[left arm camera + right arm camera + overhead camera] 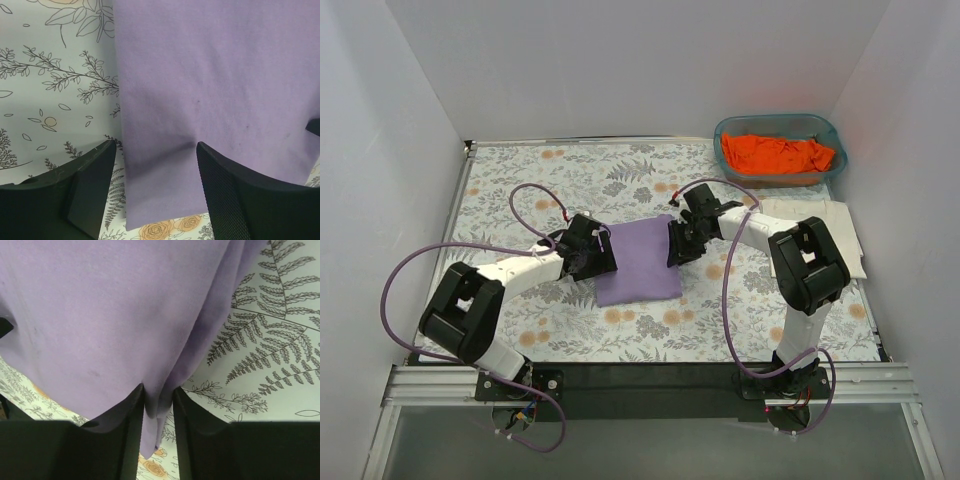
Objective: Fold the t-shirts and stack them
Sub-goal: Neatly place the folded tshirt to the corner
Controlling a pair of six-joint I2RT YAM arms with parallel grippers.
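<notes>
Wrist views alone show the grips: right gripper (pixel 158 391) is closing on the purple shirt (pixel 638 262) at its edge, left gripper (pixel 154 148) stands wide astride it. From above, the fingertips are hidden.

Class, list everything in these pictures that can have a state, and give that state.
lavender t-shirt, folded, flat on the tablecloth
orange t-shirt, crumpled in the teal basket
cream-white t-shirt, folded, lying flat
left hand, open, straddling the lavender t-shirt's edge
right hand, closing on the lavender t-shirt

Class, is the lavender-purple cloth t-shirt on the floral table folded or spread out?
Folded: the lavender-purple cloth t-shirt lies as a compact rectangle, with no sleeves showing.
</notes>
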